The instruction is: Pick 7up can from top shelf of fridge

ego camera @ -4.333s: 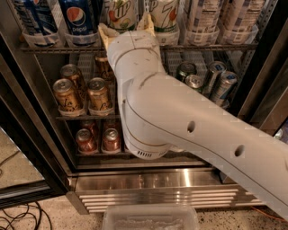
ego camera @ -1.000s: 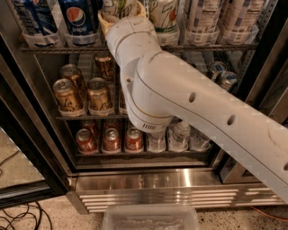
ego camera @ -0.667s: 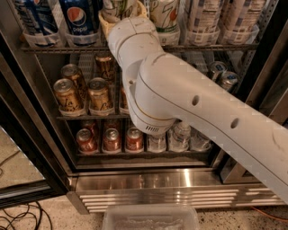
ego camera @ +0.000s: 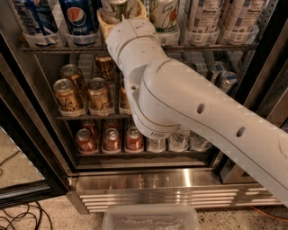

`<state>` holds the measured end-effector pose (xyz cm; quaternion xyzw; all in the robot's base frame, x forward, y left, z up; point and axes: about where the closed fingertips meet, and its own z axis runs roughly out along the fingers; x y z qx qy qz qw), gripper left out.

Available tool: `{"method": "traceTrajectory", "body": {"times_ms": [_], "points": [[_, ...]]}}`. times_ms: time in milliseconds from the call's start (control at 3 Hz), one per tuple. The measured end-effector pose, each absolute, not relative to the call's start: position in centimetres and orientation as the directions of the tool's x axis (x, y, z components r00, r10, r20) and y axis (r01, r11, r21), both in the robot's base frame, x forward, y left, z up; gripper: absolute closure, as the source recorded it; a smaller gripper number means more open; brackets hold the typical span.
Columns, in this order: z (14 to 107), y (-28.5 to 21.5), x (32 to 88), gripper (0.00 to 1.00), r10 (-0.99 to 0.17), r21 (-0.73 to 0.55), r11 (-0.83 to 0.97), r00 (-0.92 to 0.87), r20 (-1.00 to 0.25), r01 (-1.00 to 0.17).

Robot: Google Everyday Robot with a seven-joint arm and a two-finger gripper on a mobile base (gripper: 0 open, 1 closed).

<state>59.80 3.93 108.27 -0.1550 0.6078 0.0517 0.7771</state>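
The fridge (ego camera: 180,179) stands open before me. Its top shelf (ego camera: 211,46) carries blue Pepsi cans (ego camera: 80,18) at left and white cans at right. My gripper (ego camera: 121,15) reaches up to that shelf at the top middle. Its cream fingers (ego camera: 104,24) sit on both sides of a 7up can (ego camera: 118,5) and close on it. The can is tipped toward me, with its top rim in view. A second 7up can (ego camera: 164,15) stands just to the right. My white arm (ego camera: 180,103) hides the middle of the fridge.
Gold cans (ego camera: 67,96) stand on the middle rack and copper cans (ego camera: 110,140) on the lower one. Silver cans (ego camera: 227,81) lie at mid right. The black door frame (ego camera: 27,148) is at left. A clear plastic bin (ego camera: 150,218) sits on the floor in front, with cables (ego camera: 18,215) at bottom left.
Since the oldest frame my arm has risen and pushed the gripper around the 7up can. Over the last second my arm has shifted slightly.
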Motion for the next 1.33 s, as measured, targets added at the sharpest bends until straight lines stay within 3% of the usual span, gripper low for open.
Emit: {"method": "traceTrajectory", "body": {"times_ms": [667,1333], "points": [[110.6,2.4,56.7,1.00,-0.124,-0.219,0.936,0.323,-0.938,-0.276],[118.5,4.6,43.5,1.00,-0.049,-0.321,0.837,0.524,-0.850,-0.443]]}}
